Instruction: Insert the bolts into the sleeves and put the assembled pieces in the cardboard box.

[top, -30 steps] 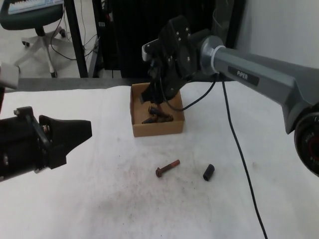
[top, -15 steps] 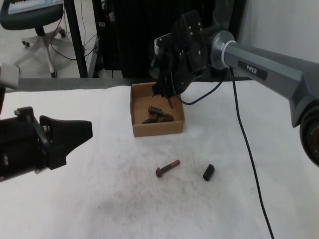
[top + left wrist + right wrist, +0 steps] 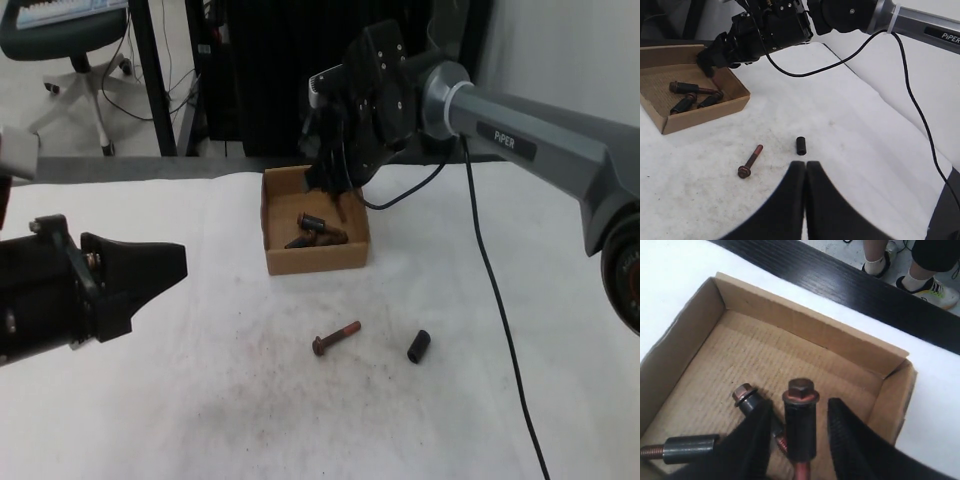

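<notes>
Rising out of the cardboard box (image 3: 316, 262) is what your right arm has just done. A second ago its claw (image 3: 333, 200) sat low among the pieces. Now it hangs above the box's far side, in the upper centre of the high view, and it has not moved in the last half second.

The right claw is spread. In the right wrist view its fingers (image 3: 752, 445) stand apart, with a gap on either side of an assembled piece (image 3: 800, 432) that seems to lie loose on the box floor below them. Three more assembled pieces (image 3: 690, 450) rest beside it, so you have four in the box. That delivery looks finished, and nothing is pinched on that side.

Your left claw (image 3: 805, 172) has stayed where it was, at the left edge of the high view, well apart from the box. Its fingers are pressed together and hold nothing.

One pair is left, and neither part has shifted. The loose bolt (image 3: 336, 337) lies on the bench (image 3: 200, 420) just below the middle of the high view, in front of the box, and the bare sleeve (image 3: 418, 346) lies near it to the right, not touching it.

For you, this likely means the next cycle can begin: one claw takes the bolt, the other takes the sleeve, they are mated, and a fifth piece goes in the box. The left claw must open before it can pick up either part.
</notes>
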Motion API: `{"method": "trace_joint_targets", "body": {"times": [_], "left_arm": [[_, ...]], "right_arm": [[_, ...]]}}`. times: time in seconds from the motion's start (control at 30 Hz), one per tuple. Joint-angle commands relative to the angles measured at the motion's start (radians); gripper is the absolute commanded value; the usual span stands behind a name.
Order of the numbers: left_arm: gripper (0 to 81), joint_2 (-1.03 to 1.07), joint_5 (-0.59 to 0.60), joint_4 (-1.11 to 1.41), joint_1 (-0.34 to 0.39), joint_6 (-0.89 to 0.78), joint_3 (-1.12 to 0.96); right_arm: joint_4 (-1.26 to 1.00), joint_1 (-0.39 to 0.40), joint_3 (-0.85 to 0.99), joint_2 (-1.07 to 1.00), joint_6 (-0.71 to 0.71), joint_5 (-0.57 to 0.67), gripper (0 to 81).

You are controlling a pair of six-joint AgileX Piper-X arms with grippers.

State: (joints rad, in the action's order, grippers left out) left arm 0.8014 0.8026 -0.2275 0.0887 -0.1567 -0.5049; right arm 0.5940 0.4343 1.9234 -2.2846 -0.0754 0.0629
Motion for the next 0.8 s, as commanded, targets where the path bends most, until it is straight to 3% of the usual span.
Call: {"method": "trace_joint_targets", "body": {"times": [0.0,0.17,0.23,0.3,0.37,0.5,0.63,0.77], "left_arm": [[0.3,-0.009,0.007,0.004,-0.004,-0.007,-0.005],[0.3,-0.009,0.032,0.004,-0.004,-0.007,-0.005],[0.3,-0.009,0.049,0.004,-0.004,-0.007,-0.005],[0.3,-0.009,0.052,0.004,-0.004,-0.007,-0.005],[0.3,-0.009,0.052,0.004,-0.004,-0.007,-0.005],[0.3,-0.009,0.052,0.004,-0.004,-0.007,-0.005],[0.3,-0.009,0.052,0.004,-0.004,-0.002,-0.005],[0.3,-0.009,0.044,0.007,-0.004,0.000,-0.005]], "right_arm": [[0.014,-0.002,0.013,0.000,-0.007,-0.022,42.6],[0.040,-0.002,0.013,0.006,-0.007,-0.051,42.2],[0.069,-0.002,0.013,0.018,-0.007,-0.063,37.2],[0.102,-0.002,0.015,0.038,-0.012,-0.063,23.0],[0.136,-0.003,0.015,0.067,-0.055,-0.063,1.8],[0.224,-0.003,0.015,0.129,-0.143,-0.009,0.8],[0.417,0.007,0.015,0.191,-0.226,0.139,0.8],[0.565,0.022,0.011,0.196,-0.377,0.199,0.8]]}}
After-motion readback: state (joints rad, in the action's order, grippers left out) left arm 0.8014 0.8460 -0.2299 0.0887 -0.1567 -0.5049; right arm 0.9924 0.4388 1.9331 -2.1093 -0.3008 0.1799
